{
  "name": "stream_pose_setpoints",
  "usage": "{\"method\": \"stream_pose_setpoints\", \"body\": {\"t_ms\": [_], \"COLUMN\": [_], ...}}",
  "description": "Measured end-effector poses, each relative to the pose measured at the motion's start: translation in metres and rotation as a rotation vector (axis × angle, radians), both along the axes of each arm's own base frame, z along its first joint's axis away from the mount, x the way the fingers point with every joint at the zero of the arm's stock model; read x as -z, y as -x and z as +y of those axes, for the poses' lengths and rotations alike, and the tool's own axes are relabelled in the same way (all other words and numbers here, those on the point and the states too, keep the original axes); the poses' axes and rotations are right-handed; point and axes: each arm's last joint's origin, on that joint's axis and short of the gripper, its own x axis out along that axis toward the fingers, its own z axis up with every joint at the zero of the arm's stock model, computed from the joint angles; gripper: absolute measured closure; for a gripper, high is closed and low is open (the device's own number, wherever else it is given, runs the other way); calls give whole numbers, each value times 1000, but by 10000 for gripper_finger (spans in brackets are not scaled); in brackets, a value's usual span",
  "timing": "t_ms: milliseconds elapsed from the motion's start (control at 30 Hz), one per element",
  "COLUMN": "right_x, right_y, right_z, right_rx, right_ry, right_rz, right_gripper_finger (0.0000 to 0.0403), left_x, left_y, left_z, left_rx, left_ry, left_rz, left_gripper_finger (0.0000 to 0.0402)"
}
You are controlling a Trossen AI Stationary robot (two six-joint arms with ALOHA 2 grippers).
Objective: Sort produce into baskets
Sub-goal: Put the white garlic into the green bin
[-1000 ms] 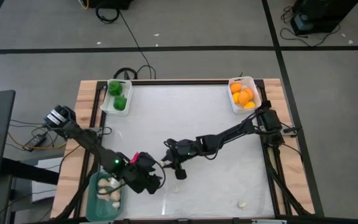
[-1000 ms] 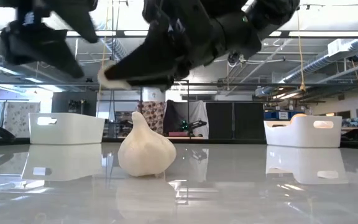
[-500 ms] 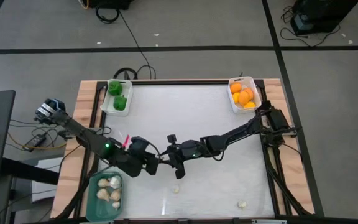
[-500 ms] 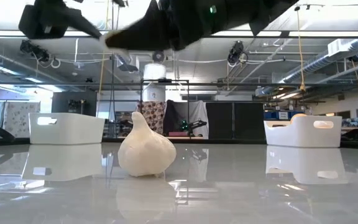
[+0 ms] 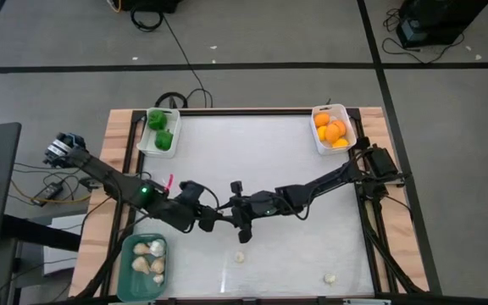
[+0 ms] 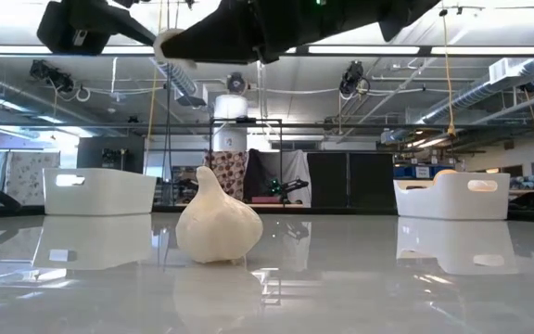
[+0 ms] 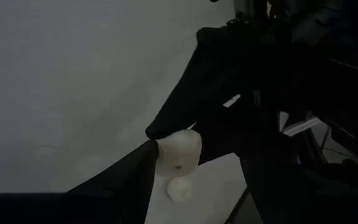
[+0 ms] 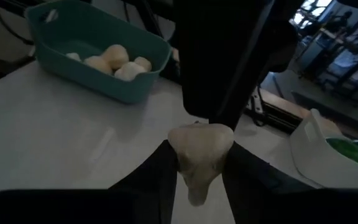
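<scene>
Both arms met mid-table, pincers tip to tip above the glossy white table (image 5: 295,152). Right pincer (image 8: 199,163) was pinching a whitish garlic-like piece (image 8: 200,149), held clear of the surface; right wrist view showed the piece squeezed between its two dark fingers (image 8: 157,174). Left pincer (image 5: 213,222) sat just beside the right one, and in the left wrist view its fingertips (image 7: 160,129) were also against the same white piece, with jaws still part open around it. Looked like both pincers had contact with that one piece at once. Low view showed the piece up near the frame top under the dark pincers. A second loose whitish garlic bulb (image 5: 240,256) sat on the table just in front of the pincers, upright, stem up. A third small whitish piece (image 5: 330,277) lay near the front right edge. Teal rounded-corner plastic bin (image 5: 126,264) at front left held several whitish pieces. Small white bin with green peppers (image 5: 145,142) was at back left, small white bin with orange fruits (image 5: 317,141) at back right.
</scene>
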Motion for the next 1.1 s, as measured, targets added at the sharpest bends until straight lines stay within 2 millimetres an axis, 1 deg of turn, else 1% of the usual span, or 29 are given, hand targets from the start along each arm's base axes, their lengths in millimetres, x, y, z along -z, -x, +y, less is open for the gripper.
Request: {"method": "stream_pose_setpoints", "body": {"t_ms": [200,333,467,567,667,800,933,1100], "right_x": [-8,-15,-17,-19,-18,-19,-21,-28], "right_y": [0,-1,-1,-1,-1,-2,-3,-3], "right_z": [2,3,3,2,0,-1,-2,-2], "right_rx": [21,19,29,30,27,25,35,46], "right_ry": [-4,-4,24,22,22,20,26,27], "right_rz": [-59,-108,-128,-137,-132,-141,-148,-159], "right_gripper_finger": [278,278,278,278,278,278,278,278], "left_x": [-19,-22,-23,-28,-31,-29,-26,-27], "left_y": [13,22,21,17,12,9,8,7], "left_z": [7,13,14,14,15,18,22,24], "left_rx": [56,48,53,92,160,181,199,211], "left_ry": [-51,-69,-77,-113,-156,-154,-134,-113], "left_rz": [-23,8,-1,-56,-95,-86,-49,-50], "left_gripper_finger": [162,158,136,119,114,129,160,203]}}
